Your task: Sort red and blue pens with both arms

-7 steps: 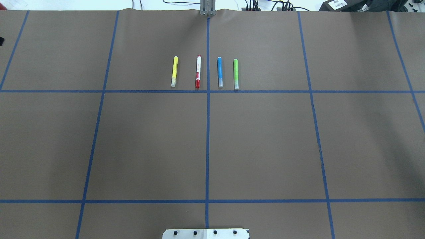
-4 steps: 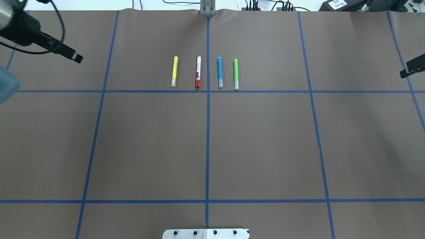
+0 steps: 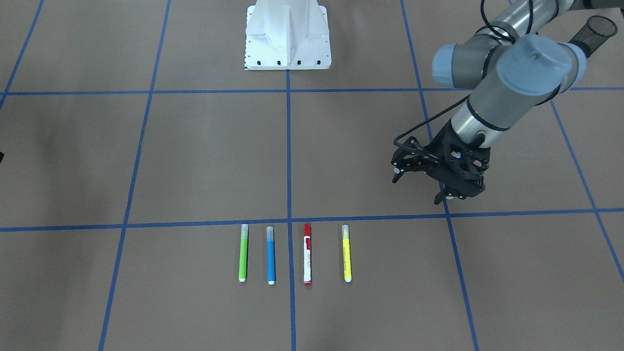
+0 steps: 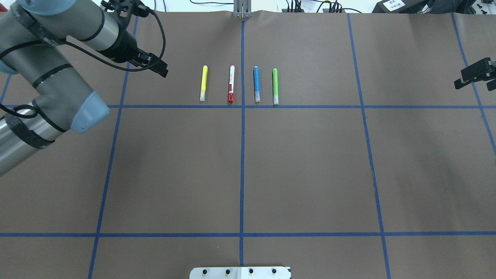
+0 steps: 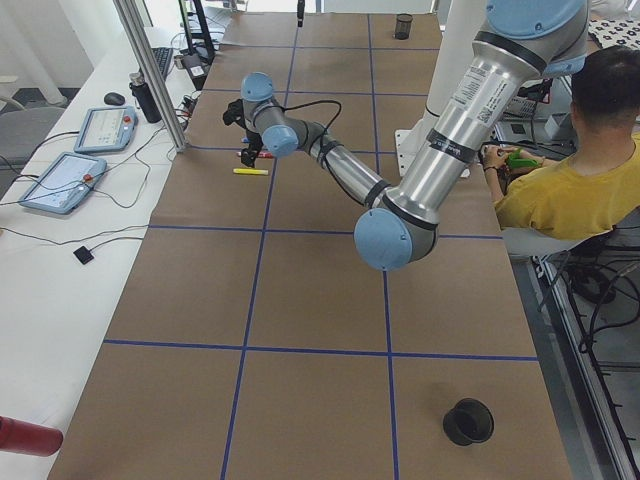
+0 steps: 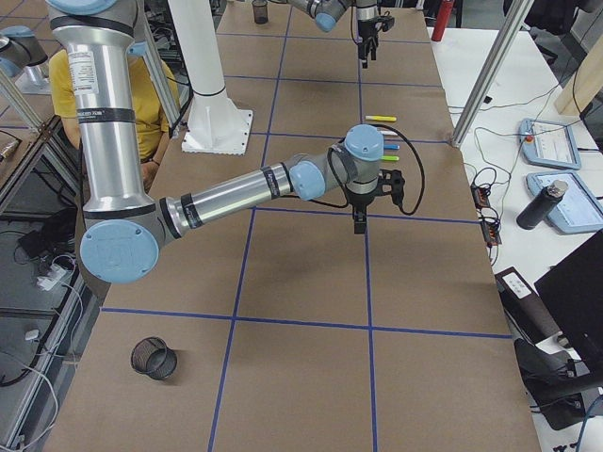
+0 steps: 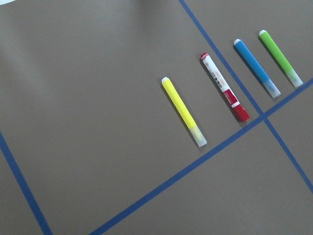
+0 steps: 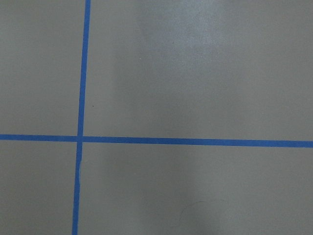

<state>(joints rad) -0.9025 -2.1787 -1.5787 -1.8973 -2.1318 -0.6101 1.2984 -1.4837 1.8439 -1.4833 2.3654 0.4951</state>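
Red pen [image 4: 231, 83] + blue pen [image 4: 256, 84] lay untouched on bench [image 4: 310, 174] near middle of far edge; L gripper [image 3: 417, 189] and R gripper [image 4: 474, 73] off to either side.
Pens parallel, apart, one each side of centre tape line [image 4: 242, 155], caps toward robot. Yellow marker [image 4: 203, 83] lay between red pen and L gripper, which hung above bench w/ fingers spread, holding nothing. Green marker [image 4: 275, 86] lay between blue pen and R gripper at bench's right end; its fingers spread too. White pedestal [image 3: 287, 34] at middle of robot-side edge. Mesh cup [image 6: 151, 358] near right robot-side corner. Person [image 5: 570, 190] in yellow shirt seated beyond robot-side edge.
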